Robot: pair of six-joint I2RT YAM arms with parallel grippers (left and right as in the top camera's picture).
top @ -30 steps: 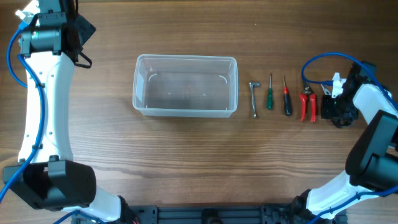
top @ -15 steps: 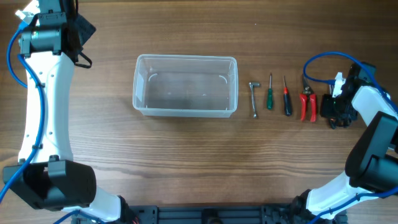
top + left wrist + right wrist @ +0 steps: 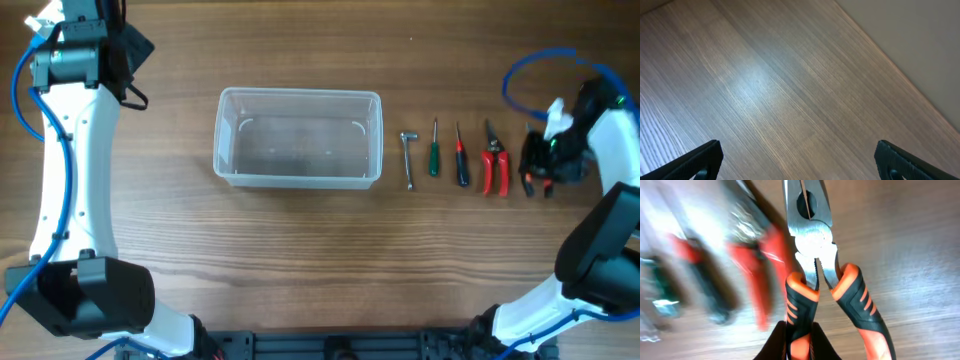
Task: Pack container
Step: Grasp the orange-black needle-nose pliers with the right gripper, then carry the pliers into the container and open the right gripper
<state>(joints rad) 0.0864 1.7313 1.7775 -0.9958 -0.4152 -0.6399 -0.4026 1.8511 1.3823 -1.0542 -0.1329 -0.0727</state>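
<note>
- Your right gripper (image 3: 799,336) has risen, pinched shut on one handle of the pliers (image 3: 812,245).
- Container (image 3: 298,97) is empty; carry them left.

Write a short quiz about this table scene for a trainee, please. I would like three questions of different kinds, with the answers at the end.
1. True or false: a tool lies inside the container.
2. Multiple choice: what does the right gripper hold?
A) a green screwdriver
B) orange-and-black pliers, by one handle
C) a wrench
3. Fill in the missing word: the left gripper is ____ (open or shut), with only bare table between its fingers.

Key: 1 false; 2 B; 3 open.
</note>
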